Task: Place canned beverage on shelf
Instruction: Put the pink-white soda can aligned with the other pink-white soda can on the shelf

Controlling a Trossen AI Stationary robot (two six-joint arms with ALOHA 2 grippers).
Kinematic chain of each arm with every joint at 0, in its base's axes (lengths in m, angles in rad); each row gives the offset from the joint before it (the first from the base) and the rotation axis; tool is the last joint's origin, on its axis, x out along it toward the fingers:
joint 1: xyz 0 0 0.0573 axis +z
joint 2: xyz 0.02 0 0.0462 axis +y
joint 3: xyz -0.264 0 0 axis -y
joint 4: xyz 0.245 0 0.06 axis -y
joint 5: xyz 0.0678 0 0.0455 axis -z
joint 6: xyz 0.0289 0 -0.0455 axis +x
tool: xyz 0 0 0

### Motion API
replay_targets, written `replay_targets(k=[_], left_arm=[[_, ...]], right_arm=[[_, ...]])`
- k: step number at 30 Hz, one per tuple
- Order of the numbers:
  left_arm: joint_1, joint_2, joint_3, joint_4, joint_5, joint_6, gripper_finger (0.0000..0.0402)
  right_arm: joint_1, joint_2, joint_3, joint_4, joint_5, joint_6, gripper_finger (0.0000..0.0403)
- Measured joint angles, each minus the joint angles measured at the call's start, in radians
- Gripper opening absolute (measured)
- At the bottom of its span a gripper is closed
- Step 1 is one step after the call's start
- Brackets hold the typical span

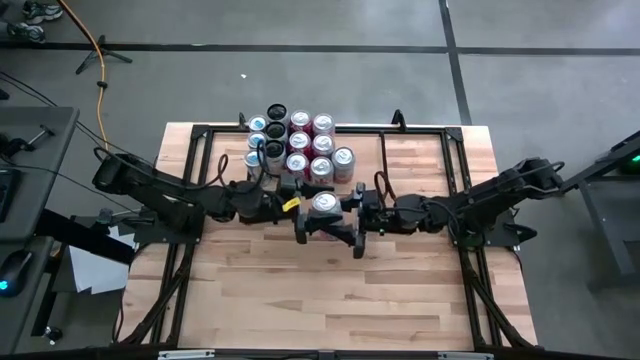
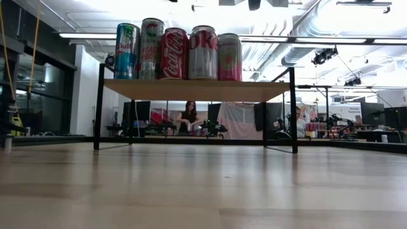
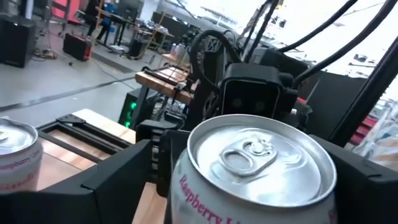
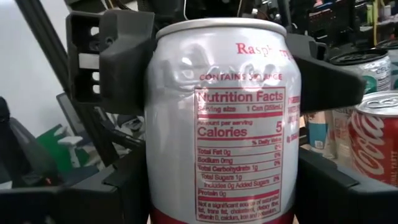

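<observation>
Looking down, high view: both dark arms reach inward and meet at mid-worktop (image 1: 330,300) around one upright raspberry can (image 1: 323,204). It is held in the air just in front of the shelf (image 1: 420,160), whose top already carries a cluster of cans (image 1: 298,145).
Left gripper (image 1: 300,214): comes in from the left, wrist high and level; its fingers sit against the can's left side.
Right gripper (image 1: 352,214): comes in from the right, forearm stretched toward the centre, fingers against the can's right side.
Low view: the shelf (image 2: 197,90) stands on thin black legs with five cans in a row on top; neither arm shows here. People sit far off in the room behind.
Left wrist view: the raspberry can (image 3: 258,171) fills the foreground between wide-spread fingers (image 3: 109,180); the other arm's gripper sits right behind it.
Right wrist view: the can's nutrition label (image 4: 239,143) faces the camera; both pairs of fingers bracket it, closed partway onto its sides.
Doing the step well: likely a handover, so one pair of fingers should grip firmly before the other lets go, keeping the can upright.
</observation>
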Motion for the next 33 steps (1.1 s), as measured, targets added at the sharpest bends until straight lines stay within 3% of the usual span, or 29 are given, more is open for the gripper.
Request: replay_targets(k=[10, 15, 18, 21, 26, 28, 33], left_arm=[[0.012, 0.0, 0.0, 0.002, 0.039, 0.034, 0.022], [0.019, -0.03, -0.002, -0.053, 0.044, 0.048, 0.022], [0.02, -0.076, -0.003, -0.121, 0.071, 0.031, 0.022], [0.018, -0.139, -0.004, -0.168, 0.197, -0.006, 0.022], [0.013, -0.23, 0.0, -0.106, 0.546, -0.131, 0.022], [0.013, -0.244, -0.001, -0.079, 0.598, -0.154, 0.022], [0.015, -0.231, -0.001, 0.031, 0.608, -0.164, 0.022]], right_arm=[[-0.01, 0.001, 0.0, 0.014, -0.004, 0.004, 0.028], [-0.011, -0.045, 0.001, -0.082, -0.01, 0.031, 0.0344], [-0.008, -0.106, 0.001, -0.194, -0.029, 0.049, 0.0362], [-0.008, -0.168, 0.001, -0.284, -0.075, 0.073, 0.0366], [-0.016, -0.223, 0.001, -0.289, -0.26, 0.099, 0.0369], [-0.02, -0.224, 0.001, -0.271, -0.306, 0.099, 0.0369], [-0.023, -0.214, 0.001, -0.268, -0.319, 0.083, 0.037]])
